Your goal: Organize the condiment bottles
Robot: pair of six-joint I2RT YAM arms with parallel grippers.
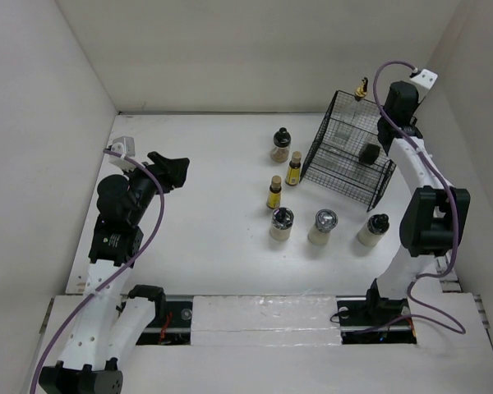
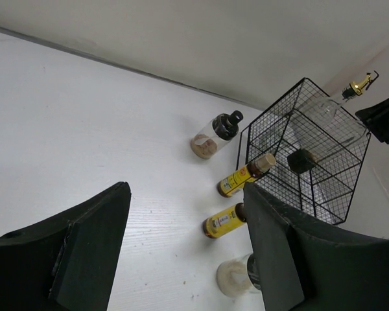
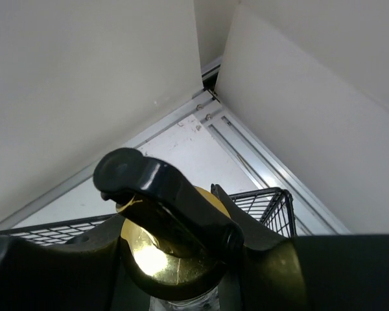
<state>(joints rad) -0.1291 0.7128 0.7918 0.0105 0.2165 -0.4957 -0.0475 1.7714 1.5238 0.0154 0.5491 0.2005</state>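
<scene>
My right gripper (image 1: pixel 379 105) is shut on the neck of a tall clear glass bottle whose gold pourer (image 1: pixel 361 89) pokes out above the black wire basket (image 1: pixel 345 168). The right wrist view shows that gold pourer (image 3: pixel 149 259) and its black spout between my right gripper's (image 3: pixel 176 285) jaws. The bottle's clear body (image 2: pixel 324 120) leans inside the basket. On the table stand a dark-lidded jar (image 1: pixel 280 145), two amber bottles with yellow labels (image 1: pixel 293 169) (image 1: pixel 274 193) and three squat pale jars (image 1: pixel 281 223) (image 1: pixel 322 226) (image 1: pixel 373 230). My left gripper (image 1: pixel 171 168) hovers open and empty at the left.
Dark liquid rests inside the held bottle. White walls close in the table at the back, left and right. The basket rim (image 3: pixel 272 197) sits close to the back right corner.
</scene>
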